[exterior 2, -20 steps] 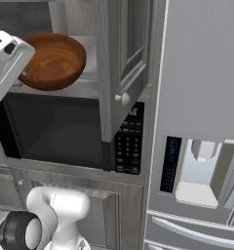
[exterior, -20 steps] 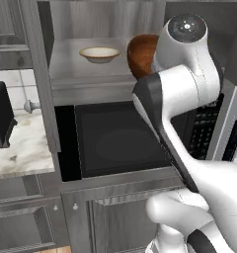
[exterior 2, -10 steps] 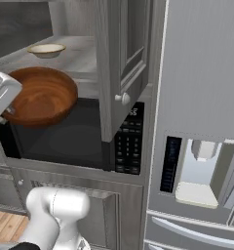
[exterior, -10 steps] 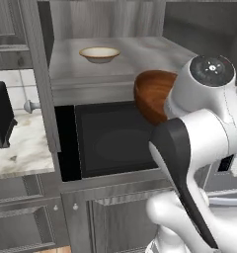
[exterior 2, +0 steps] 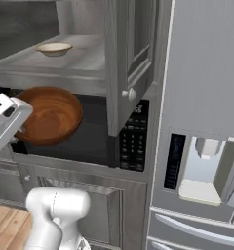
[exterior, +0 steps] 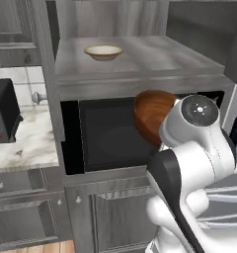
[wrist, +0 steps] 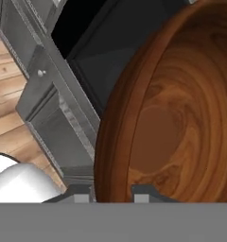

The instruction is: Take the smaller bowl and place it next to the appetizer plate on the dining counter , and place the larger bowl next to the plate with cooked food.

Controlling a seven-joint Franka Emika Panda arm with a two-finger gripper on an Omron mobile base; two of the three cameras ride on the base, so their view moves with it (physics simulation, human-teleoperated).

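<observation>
The larger bowl (exterior: pixel 150 116) (exterior 2: pixel 50 114) (wrist: pixel 167 118), deep, glossy and reddish-brown, hangs tilted in the air in front of the dark microwave door. My gripper (wrist: pixel 113 191) (exterior 2: pixel 19 131) is shut on its rim, one fingertip on each side of the wall. The smaller bowl (exterior: pixel 103 51) (exterior 2: pixel 53 48), cream with a tan rim, rests on the grey cabinet shelf (exterior: pixel 140 64) above the microwave, well above and behind the held bowl. The appetizer plate, the plate with cooked food and the dining counter are out of view.
A black microwave (exterior: pixel 110 133) (exterior 2: pixel 94 141) sits under the shelf. An open cabinet door (exterior 2: pixel 131 53) juts out right of the shelf. A fridge with a dispenser (exterior 2: pixel 202 156) stands at the right. A black appliance (exterior: pixel 2 116) sits on the marble wall counter (exterior: pixel 21 148) at the left.
The larger bowl has left the shelf in my grip and come down and toward the base, ending in front of the microwave. The smaller bowl has stayed put.
</observation>
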